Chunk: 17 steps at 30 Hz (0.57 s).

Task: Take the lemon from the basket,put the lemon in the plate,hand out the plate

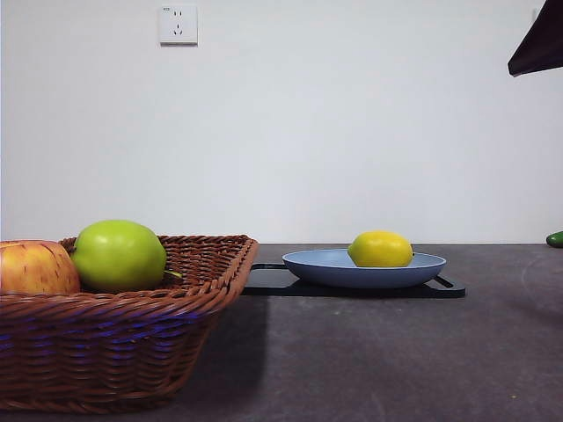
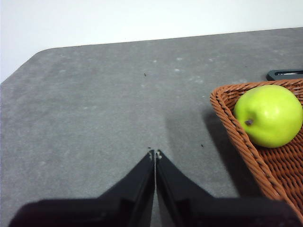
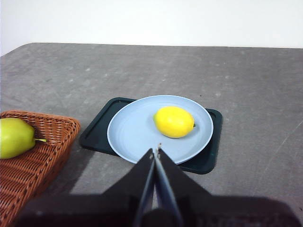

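Observation:
The yellow lemon (image 1: 380, 250) (image 3: 173, 121) lies in the light blue plate (image 1: 317, 264) (image 3: 128, 132), which rests on a flat black tray (image 1: 273, 281) (image 3: 97, 130). My right gripper (image 3: 155, 150) is shut and empty, raised high, short of the plate; it shows as a dark tip (image 1: 538, 44) at the top right of the front view. The brown wicker basket (image 1: 132, 343) (image 2: 236, 137) (image 3: 38, 156) stands to the left. My left gripper (image 2: 155, 154) is shut and empty, over bare table beside the basket's outer wall.
A green apple (image 1: 119, 255) (image 2: 269, 115) (image 3: 14, 137) and a red-yellow apple (image 1: 35, 267) sit in the basket. A small green object (image 1: 555, 238) lies at the far right edge. The grey table ends at a white wall with a socket (image 1: 178, 25).

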### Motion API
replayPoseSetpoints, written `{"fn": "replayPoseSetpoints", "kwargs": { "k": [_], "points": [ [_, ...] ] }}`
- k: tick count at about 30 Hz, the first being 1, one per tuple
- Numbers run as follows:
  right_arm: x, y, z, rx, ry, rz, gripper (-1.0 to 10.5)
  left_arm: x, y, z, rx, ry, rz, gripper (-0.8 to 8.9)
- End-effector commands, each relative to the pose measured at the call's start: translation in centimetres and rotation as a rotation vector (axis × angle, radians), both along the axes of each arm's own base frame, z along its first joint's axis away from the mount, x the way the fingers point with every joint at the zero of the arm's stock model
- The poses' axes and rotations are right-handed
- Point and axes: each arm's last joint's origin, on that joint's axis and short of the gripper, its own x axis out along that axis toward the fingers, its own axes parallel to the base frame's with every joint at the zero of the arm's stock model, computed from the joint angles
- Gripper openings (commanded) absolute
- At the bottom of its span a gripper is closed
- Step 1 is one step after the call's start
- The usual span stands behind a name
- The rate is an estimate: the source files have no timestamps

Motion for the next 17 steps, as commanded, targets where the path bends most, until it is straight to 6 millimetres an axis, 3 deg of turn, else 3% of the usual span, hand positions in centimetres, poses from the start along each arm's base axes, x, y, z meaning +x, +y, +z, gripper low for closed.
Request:
{"fn": "replayPoseSetpoints", "kwargs": {
  "k": [1,17],
  "points": [
    [0.01,0.10,0.51,0.019,-0.014,0.001,0.0,0.05,0.06,-0.31,-0.003,0.001,0.006,0.08],
    [0.01,0.10,0.51,0.019,-0.014,0.001,0.0,0.06,0.06,-0.25,-0.003,-0.005,0.006,0.08]
  ]
}}
